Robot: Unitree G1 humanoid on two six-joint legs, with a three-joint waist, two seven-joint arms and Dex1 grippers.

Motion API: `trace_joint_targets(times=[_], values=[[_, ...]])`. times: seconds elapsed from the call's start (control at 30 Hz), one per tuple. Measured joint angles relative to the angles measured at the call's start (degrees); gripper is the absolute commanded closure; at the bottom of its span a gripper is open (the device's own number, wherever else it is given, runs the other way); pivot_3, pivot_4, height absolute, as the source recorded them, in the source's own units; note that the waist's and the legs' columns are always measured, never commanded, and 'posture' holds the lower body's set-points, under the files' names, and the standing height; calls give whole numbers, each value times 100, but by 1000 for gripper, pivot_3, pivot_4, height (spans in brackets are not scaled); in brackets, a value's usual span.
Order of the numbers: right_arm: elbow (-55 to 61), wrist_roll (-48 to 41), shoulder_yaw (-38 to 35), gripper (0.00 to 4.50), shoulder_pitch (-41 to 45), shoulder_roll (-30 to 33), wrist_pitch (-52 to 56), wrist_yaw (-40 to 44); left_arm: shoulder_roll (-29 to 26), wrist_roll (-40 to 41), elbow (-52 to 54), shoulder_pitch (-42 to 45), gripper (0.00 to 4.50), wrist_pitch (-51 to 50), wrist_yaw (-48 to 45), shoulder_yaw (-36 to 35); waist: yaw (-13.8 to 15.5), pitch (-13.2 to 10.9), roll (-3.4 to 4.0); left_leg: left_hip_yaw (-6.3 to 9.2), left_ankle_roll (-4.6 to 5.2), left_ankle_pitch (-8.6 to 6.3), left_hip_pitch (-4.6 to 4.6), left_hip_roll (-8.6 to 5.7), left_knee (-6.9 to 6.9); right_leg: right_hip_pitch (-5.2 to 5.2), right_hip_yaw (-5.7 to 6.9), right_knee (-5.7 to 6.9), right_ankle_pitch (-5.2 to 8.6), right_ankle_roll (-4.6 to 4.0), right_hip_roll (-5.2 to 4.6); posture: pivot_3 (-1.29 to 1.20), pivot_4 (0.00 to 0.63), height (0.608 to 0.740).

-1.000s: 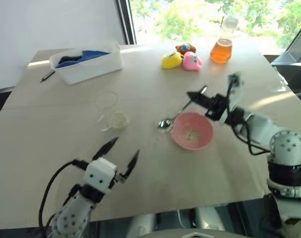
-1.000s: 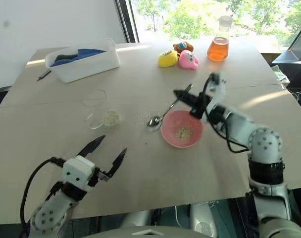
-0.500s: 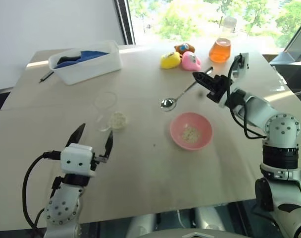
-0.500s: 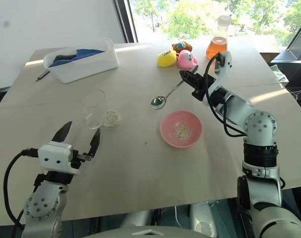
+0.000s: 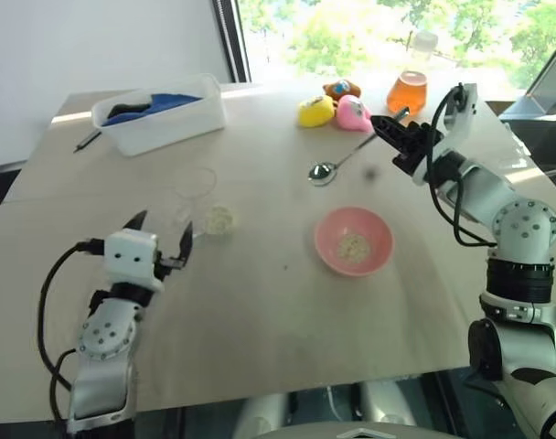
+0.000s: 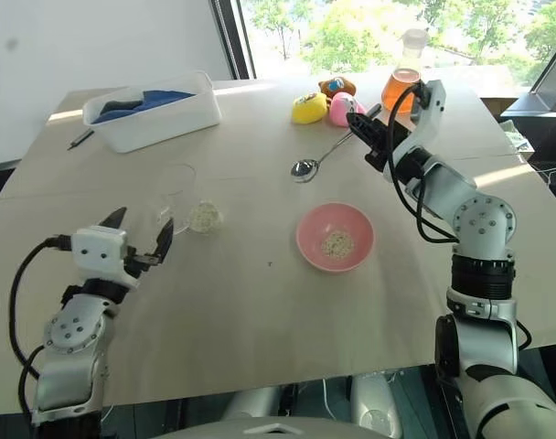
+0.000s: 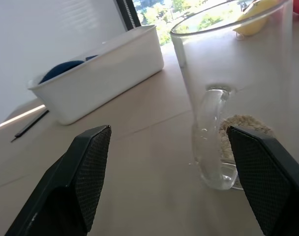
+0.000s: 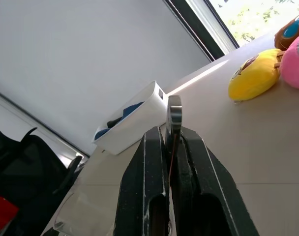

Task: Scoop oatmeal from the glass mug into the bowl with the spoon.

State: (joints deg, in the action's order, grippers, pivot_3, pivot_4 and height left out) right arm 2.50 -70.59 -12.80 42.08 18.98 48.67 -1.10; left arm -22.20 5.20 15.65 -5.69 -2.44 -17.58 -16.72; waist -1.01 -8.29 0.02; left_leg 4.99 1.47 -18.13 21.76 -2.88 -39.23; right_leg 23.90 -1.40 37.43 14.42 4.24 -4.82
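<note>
Oatmeal (image 6: pixel 334 242) in pink bowl (image 6: pixel 307 252)

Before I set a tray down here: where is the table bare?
Bare: the near table in front of the bowl, and the stretch between white tub and toys. Crowded: around the glass mug, beside the open left hand.

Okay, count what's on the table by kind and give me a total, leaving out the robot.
Soft toys: 3 (yellow, pink, brown)
Flask of orange liquid: 1
Glass mug: 1
Pink bowl: 1
Spoon: 1
White tub: 1
Pen: 1
Total: 9
</note>
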Motion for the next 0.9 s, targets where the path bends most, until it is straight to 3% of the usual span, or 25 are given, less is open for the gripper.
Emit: trace_joint_targets(times=[0.13,0.2,0.3,0.63,0.73,0.83,0.9], values=[[3,50,-85,4500,0,-23,-3,-1,-16,-16,-433,335,562,-73,37,41,1,0,1,0,-1,1,0,1,0,2,0,5,0,0,2,0,150,740],[15,65,-110,4500,-1,-38,-3,-3,-21,-44,-585,474,1119,-68,62,43,3,0,1,0,-1,1,0,1,-1,2,0,6,0,0,1,0,150,740],[109,90,-117,4500,-13,-93,0,-7,-44,-61,-820,750,2293,-11,103,57,4,0,1,0,-1,1,0,1,-1,3,0,7,0,0,1,0,150,740],[163,171,-127,4500,-136,-151,16,-17,-52,-155,-1589,1384,2293,51,267,168,2,0,0,-2,-2,1,3,-2,-2,12,-3,16,0,0,-2,0,150,740],[163,235,-129,4500,-157,-158,18,-6,-35,-163,-1764,1562,3062,85,296,192,0,0,0,-5,-2,1,6,-3,-3,17,-3,19,0,0,-3,0,150,740],[172,258,-130,4500,-193,-177,23,9,41,-109,-1831,1773,4342,152,380,204,0,0,-1,-5,-2,1,7,-2,-5,19,-3,22,0,0,-5,0,150,740],[205,259,-129,4500,-231,-194,40,23,32,-135,-1833,1864,4342,167,407,214,-3,1,0,-8,-2,1,6,-3,-5,19,-3,22,0,0,-5,0,150,740]])
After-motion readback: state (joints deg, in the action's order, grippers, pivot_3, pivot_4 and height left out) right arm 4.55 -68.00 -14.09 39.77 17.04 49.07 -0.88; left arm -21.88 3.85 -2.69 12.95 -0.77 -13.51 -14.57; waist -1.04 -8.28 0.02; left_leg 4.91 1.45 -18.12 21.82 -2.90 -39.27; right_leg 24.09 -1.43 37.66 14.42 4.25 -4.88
